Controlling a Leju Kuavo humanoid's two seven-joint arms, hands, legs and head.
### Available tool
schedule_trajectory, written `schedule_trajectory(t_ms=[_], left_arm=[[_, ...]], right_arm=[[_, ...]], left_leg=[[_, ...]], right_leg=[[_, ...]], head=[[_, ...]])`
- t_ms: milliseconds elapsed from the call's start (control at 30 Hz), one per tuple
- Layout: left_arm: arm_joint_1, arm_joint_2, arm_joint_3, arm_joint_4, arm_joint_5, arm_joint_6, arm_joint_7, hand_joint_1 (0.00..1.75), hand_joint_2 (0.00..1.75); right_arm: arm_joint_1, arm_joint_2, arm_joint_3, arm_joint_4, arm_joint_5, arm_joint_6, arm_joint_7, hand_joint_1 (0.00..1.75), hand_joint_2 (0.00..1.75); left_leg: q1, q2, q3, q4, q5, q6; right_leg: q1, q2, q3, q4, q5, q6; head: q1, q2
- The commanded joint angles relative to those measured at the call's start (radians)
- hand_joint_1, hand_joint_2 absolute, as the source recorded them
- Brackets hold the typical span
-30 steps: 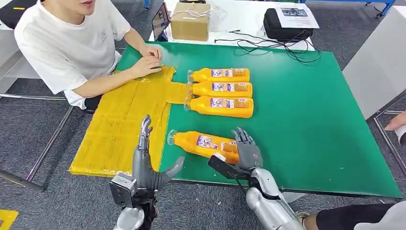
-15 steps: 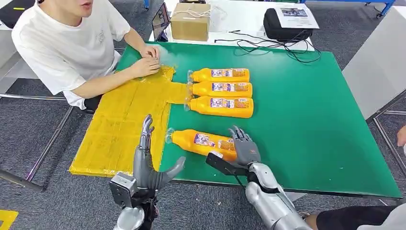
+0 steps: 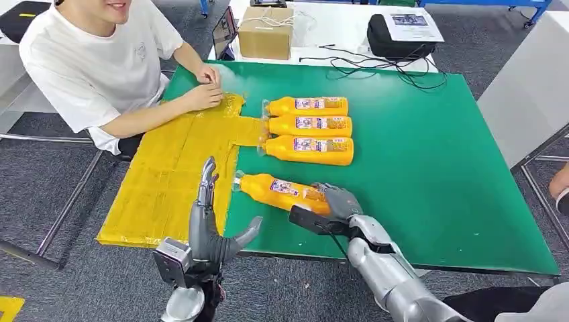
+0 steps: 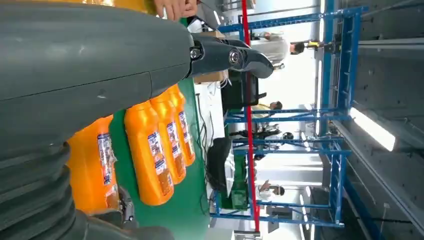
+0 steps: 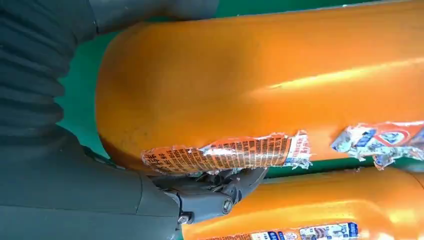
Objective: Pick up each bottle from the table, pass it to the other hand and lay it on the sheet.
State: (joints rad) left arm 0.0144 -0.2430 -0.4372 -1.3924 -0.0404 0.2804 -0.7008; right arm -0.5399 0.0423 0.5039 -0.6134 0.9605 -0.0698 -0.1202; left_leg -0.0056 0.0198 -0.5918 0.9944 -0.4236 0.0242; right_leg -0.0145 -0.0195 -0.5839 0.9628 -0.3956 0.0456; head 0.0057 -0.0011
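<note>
Orange bottle [image 3: 280,192]: lying crosswise, base being gripped by right hand [image 3: 337,202], readying handover.
Left hand [image 3: 209,225]: waiting wide, holding nothing.

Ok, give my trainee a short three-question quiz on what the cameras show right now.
1. True or false: the right hand grips the base end of the nearest bottle.
2. How many bottles lie in the row farther up the green table?
3. The left hand is: A) holding a bottle, B) open with nothing in it, C) resting flat on the yellow sheet.

Key: 1 true; 2 three; 3 B.
</note>
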Motion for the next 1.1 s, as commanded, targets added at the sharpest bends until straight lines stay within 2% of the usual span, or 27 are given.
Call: schedule_trajectory(t_ms=[33,267,300,367,433,533,567,667,700,867,967,1100], left_arm=[[-0.058,-0.002,0.005,0.096,0.015,-0.005,0.003,0.00,1.75],[-0.031,0.004,0.007,0.079,0.015,-0.004,0.003,0.00,1.75],[-0.016,0.007,0.005,0.061,0.012,-0.005,0.003,0.00,1.75],[-0.006,0.008,0.005,0.048,0.011,-0.003,0.003,0.00,1.75],[0.009,0.026,0.005,0.034,0.023,0.004,0.003,0.00,1.75],[0.026,0.035,0.018,0.043,0.088,0.000,0.003,0.00,1.75],[0.030,0.037,0.015,0.038,0.089,0.003,0.003,0.00,1.75],[0.028,0.033,0.014,0.048,0.099,0.004,0.003,0.00,1.75],[0.034,0.028,0.022,0.052,0.154,-0.010,0.020,0.00,1.75],[0.082,0.054,0.031,-0.016,0.486,-0.199,0.161,0.00,1.75],[0.089,0.061,0.034,-0.023,0.511,-0.217,0.175,0.00,1.75],[0.090,0.087,0.004,0.028,0.595,-0.346,0.241,0.00,1.75]], right_arm=[[-0.065,-0.045,0.101,0.212,-0.015,0.163,0.045,1.75,1.75],[-0.034,-0.034,0.085,0.197,-0.046,0.118,0.042,1.75,1.75],[0.001,-0.029,0.044,0.160,-0.101,0.073,-0.015,1.75,1.75],[0.031,-0.022,0.015,0.130,-0.139,0.038,-0.052,1.75,1.75],[0.133,0.002,-0.077,-0.004,-0.254,-0.076,-0.184,1.75,1.75],[0.339,0.044,-0.168,-0.327,-0.417,-0.128,-0.297,1.75,1.75],[0.372,0.042,-0.157,-0.387,-0.415,-0.129,-0.270,1.75,1.75],[0.374,0.042,-0.170,-0.401,-0.435,-0.130,-0.271,1.75,1.75],[0.404,0.067,-0.213,-0.443,-0.486,-0.178,-0.325,1.75,1.75],[0.504,0.119,-0.265,-0.671,-0.621,-0.286,-0.381,1.75,1.75],[0.507,0.119,-0.262,-0.689,-0.628,-0.293,-0.386,1.75,1.75],[0.523,0.122,-0.246,-0.705,-0.676,-0.286,-0.422,1.75,1.75]], left_leg=[[0.001,-0.005,0.002,-0.001,0.001,-0.001],[0.001,-0.003,0.009,-0.001,0.000,-0.001],[0.002,-0.005,0.009,-0.002,0.001,-0.002],[0.001,-0.004,0.010,-0.002,0.000,-0.001],[0.002,-0.005,0.009,-0.002,0.000,-0.002],[0.003,-0.005,0.011,-0.003,0.000,-0.002],[0.003,-0.006,0.011,-0.003,-0.001,-0.003],[0.001,-0.005,0.005,-0.001,-0.001,-0.002],[0.002,-0.005,0.006,0.000,-0.004,-0.004],[0.002,-0.007,-0.002,0.000,-0.003,-0.003],[0.001,-0.005,-0.004,0.000,-0.003,-0.003],[0.001,-0.006,-0.004,-0.001,-0.002,-0.003]], right_leg=[[0.001,-0.002,0.003,-0.001,0.000,-0.002],[0.001,-0.001,0.009,-0.002,0.000,-0.001],[0.001,-0.002,0.010,-0.003,0.000,-0.002],[0.001,-0.002,0.010,-0.003,-0.001,-0.001],[0.002,-0.002,0.011,-0.003,-0.001,-0.002],[0.002,-0.002,0.013,-0.004,-0.002,-0.002],[0.002,-0.002,0.013,-0.004,-0.002,-0.002],[0.001,-0.001,0.007,0.000,-0.002,-0.001],[0.002,0.000,0.007,0.000,-0.004,-0.003],[0.001,-0.001,0.000,0.002,-0.005,-0.001],[0.001,0.001,-0.002,0.001,-0.004,0.000],[0.000,-0.001,-0.001,0.000,-0.004,0.000]], head=[[0.000,0.000],[0.000,0.000],[0.000,0.000],[0.000,0.000],[0.000,0.000],[0.000,0.000],[0.001,0.000],[0.000,0.000],[0.000,0.000],[0.000,0.000],[0.000,0.000],[0.000,0.000]])
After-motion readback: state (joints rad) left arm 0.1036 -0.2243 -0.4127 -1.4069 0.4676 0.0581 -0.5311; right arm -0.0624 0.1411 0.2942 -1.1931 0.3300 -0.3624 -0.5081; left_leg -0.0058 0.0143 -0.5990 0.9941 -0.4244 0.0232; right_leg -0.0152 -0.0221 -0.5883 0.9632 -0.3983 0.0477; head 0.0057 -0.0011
